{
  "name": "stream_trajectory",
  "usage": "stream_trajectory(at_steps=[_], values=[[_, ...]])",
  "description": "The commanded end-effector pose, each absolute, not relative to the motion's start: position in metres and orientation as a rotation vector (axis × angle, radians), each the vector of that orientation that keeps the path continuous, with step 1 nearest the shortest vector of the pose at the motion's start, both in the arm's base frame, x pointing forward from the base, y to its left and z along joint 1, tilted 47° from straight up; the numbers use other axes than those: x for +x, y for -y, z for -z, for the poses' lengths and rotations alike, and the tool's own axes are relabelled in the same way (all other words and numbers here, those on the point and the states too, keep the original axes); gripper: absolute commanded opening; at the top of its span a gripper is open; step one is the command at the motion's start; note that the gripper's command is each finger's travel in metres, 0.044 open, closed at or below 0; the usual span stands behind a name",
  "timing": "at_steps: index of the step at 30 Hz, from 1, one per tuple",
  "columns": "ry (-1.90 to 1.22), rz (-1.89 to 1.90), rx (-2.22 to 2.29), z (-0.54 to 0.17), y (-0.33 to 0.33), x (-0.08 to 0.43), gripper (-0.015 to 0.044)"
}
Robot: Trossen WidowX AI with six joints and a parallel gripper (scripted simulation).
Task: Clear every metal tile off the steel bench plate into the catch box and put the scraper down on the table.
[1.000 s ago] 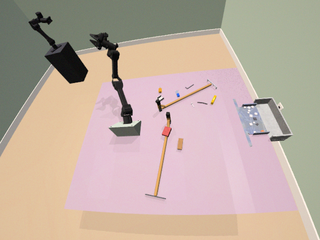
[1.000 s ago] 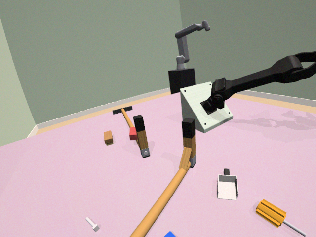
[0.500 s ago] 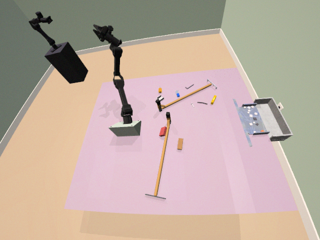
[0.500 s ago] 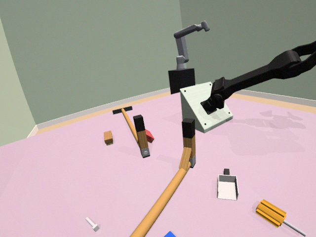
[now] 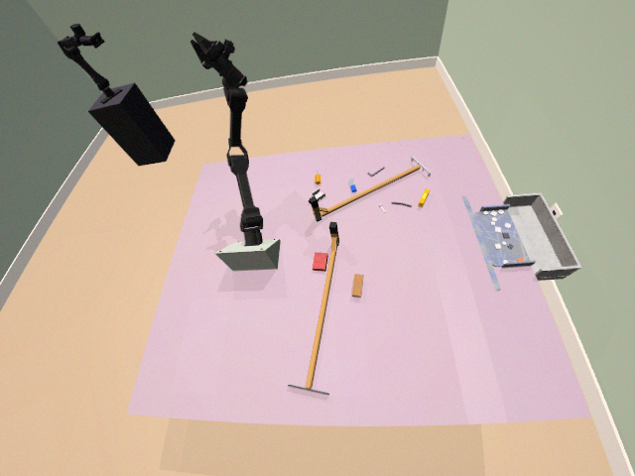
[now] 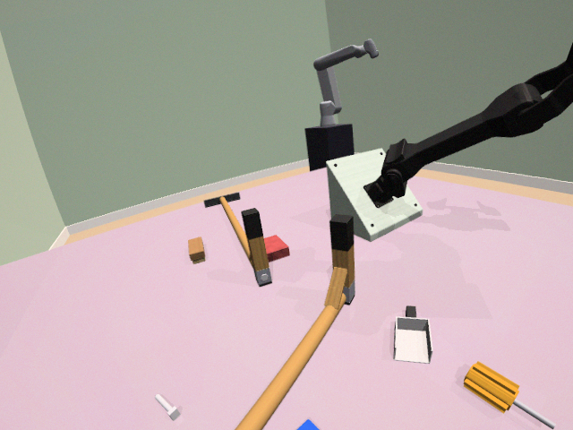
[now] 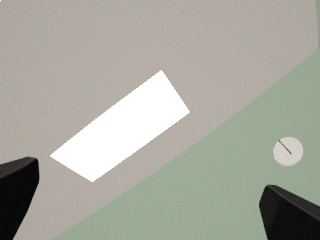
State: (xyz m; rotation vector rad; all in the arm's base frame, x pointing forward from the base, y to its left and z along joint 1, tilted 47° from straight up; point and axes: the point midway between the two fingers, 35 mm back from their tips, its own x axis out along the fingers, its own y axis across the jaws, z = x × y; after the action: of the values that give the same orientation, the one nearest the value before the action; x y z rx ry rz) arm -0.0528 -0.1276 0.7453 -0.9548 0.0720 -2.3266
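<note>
My gripper is open and empty, raised high above the arm's base. The wrist view shows only ceiling and wall. A long scraper with an orange shaft and a dark blade lies on the pink mat, its grip upright near the base. A second scraper with a pale blade lies behind it. The steel bench plate is far right and carries several small tiles. The grey catch box adjoins its far end.
A red block and a wooden block lie beside the long scraper. An orange screwdriver, a yellow piece, a bolt and a small white tray lie near the second scraper. A black pedestal stands behind.
</note>
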Motion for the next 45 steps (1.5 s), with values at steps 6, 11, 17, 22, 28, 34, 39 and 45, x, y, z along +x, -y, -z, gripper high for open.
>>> stream_trajectory(at_steps=[6,11,17,22,28,34,39,45], values=[[-0.166,2.2,-1.04,-0.736,0.183,-0.011,0.044],[-0.212,2.13,-1.065,-0.726,0.211,0.008,0.044],[-0.268,2.043,-1.079,-0.711,0.245,0.028,0.044],[-0.315,1.969,-1.078,-0.696,0.273,0.044,0.044],[-0.371,1.88,-1.059,-0.673,0.306,0.06,0.044],[-0.426,1.792,-1.024,-0.647,0.337,0.074,0.044],[-0.471,1.721,-0.982,-0.622,0.362,0.084,0.044],[-0.523,1.639,-0.917,-0.59,0.39,0.093,0.044]])
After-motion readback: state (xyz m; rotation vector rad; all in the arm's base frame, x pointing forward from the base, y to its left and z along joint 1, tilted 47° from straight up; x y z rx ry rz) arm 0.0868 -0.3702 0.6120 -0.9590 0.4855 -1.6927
